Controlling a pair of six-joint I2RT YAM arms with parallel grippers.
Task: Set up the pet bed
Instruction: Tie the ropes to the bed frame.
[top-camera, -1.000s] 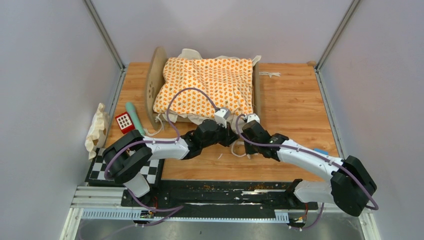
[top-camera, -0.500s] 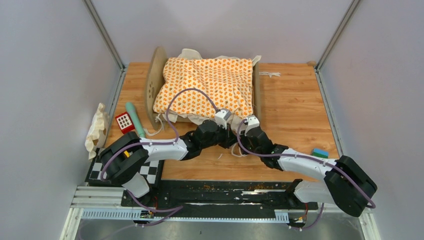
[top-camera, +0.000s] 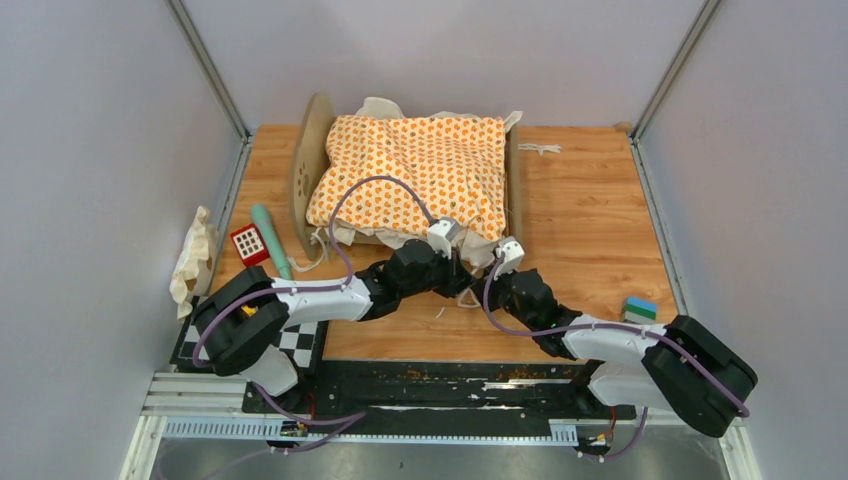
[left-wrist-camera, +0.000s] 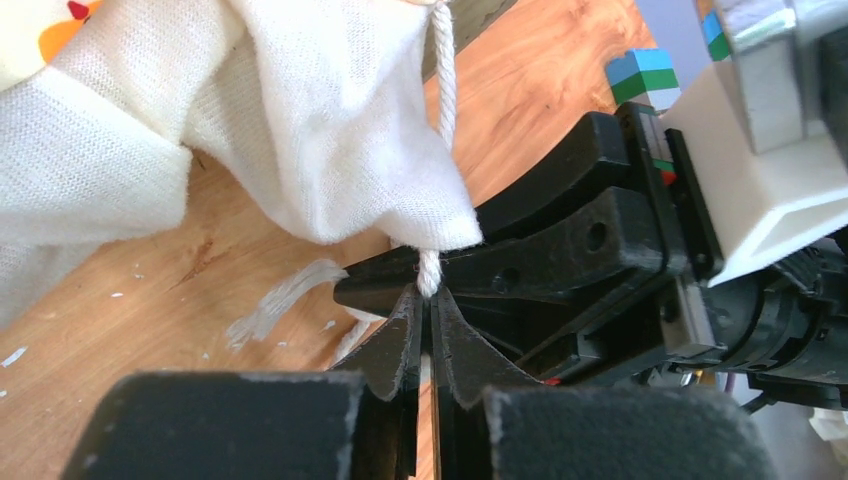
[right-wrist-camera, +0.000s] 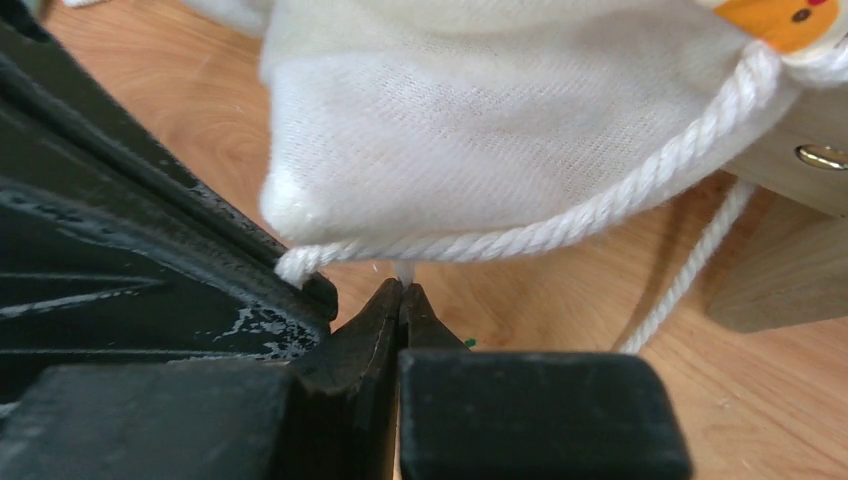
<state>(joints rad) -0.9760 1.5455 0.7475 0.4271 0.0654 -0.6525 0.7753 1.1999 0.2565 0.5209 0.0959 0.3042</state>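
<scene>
The pet bed (top-camera: 312, 150) stands at the back middle of the table, its light-wood end boards upright. An orange-patterned cushion (top-camera: 420, 165) with cream edges lies over it and hides the base. Both grippers meet at the cushion's near right corner. My left gripper (top-camera: 468, 283) (left-wrist-camera: 430, 290) is shut on a white tie cord (left-wrist-camera: 441, 90) that hangs from the cream corner (left-wrist-camera: 330, 150). Right beside it, my right gripper (top-camera: 487, 268) (right-wrist-camera: 403, 288) is shut with a bit of white cord (right-wrist-camera: 600, 210) pinched at its tips. The bed's wooden corner (right-wrist-camera: 790, 270) shows in the right wrist view.
A red-and-white block (top-camera: 249, 241) and a teal stick (top-camera: 270, 240) lie left of the bed. Crumpled cream cloth (top-camera: 195, 260) sits at the left wall. A blue-green block (top-camera: 640, 308) rests near the right edge. A checkerboard (top-camera: 300, 345) lies under the left arm.
The right arm's elbow has dropped toward the near edge and its gripper has moved up closer to the cushion corner, uncovering the blue-green block. The left arm has barely moved.
</scene>
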